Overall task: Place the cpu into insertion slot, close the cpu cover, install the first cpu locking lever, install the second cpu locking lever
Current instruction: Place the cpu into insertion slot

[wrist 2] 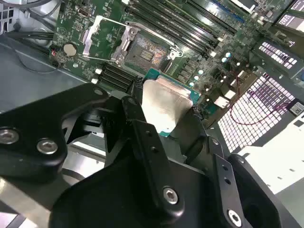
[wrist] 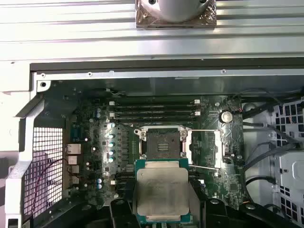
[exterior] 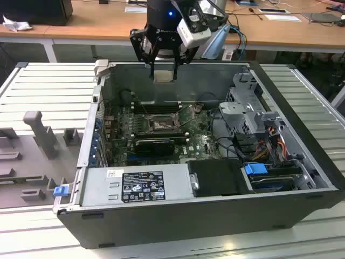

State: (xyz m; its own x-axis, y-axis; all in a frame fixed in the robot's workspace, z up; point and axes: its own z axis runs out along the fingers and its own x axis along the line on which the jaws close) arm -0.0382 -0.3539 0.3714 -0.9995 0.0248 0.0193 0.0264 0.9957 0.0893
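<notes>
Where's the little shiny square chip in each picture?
Exterior view: the cpu is in the gripper, above the computer case's far wall.
Second wrist view: the cpu sits beside the black fingers, near the insertion slot.
First wrist view: the cpu is just before the insertion slot.
Shared landmark: the insertion slot.

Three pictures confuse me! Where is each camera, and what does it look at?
Exterior view: off the arm, looking down into the open computer case; gripper holds the cpu.
First wrist view: on the arm, straight down at the insertion slot; gripper grips the cpu.
Second wrist view: on the arm, slantwise at the slot; black fingers close up.
Both wrist views share cpu and slot.
</notes>
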